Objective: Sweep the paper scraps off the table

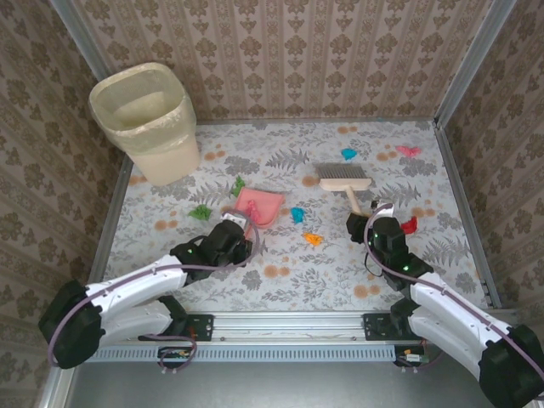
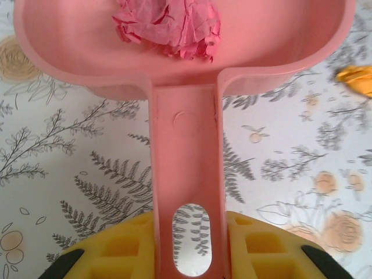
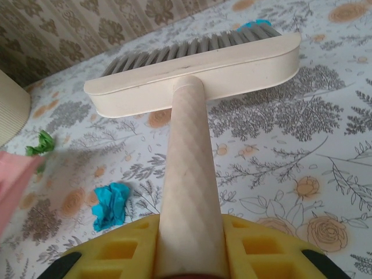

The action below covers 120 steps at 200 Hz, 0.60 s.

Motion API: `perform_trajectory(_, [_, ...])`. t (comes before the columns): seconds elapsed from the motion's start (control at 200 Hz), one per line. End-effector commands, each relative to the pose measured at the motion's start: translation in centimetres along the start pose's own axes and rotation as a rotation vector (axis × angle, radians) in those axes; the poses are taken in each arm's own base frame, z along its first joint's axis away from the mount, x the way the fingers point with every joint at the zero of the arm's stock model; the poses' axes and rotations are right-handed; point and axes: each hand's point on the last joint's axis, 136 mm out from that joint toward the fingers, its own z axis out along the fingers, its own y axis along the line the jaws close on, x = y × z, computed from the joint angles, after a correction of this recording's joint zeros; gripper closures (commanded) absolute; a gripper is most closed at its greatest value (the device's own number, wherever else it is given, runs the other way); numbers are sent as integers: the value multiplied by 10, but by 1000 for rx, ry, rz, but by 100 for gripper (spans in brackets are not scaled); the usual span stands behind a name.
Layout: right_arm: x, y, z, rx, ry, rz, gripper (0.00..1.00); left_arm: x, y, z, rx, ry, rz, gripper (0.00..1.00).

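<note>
Table (image 1: 289, 274), fern-printed white cloth: walled on three sides, cream lined bin (image 1: 146, 119) in the far-left corner, bare cloth at near centre.
Left gripper (image 2: 189, 250) clamps the flat pink plastic dustpan (image 2: 186, 145) by its handle.
Right gripper (image 3: 189, 253) clamps the cream brush (image 3: 192, 75).
Crumpled paper scraps (image 1: 297, 214) lie scattered mid-table, with one pink scrap in the pan.
Pan's front is cut off at the frame edge.

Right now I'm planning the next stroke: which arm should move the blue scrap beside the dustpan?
Probably right: the right gripper holds the brush near that blue scrap; the left gripper holds the dustpan.

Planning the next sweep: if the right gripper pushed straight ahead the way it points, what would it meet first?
Probably the blue scrap just past the brush that the right gripper holds; depth is unclear.
</note>
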Motion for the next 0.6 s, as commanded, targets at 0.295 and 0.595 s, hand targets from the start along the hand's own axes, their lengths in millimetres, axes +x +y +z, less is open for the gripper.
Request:
perform_trajectory(0.295, [-18,14,5,-38,-40,23,100,-49,-10,-56,-11,-53,-23,100])
perform_trajectory(0.595, [-12,22,11,-67,8,11,100,-103,-2,-93,-57,-34,-80,100])
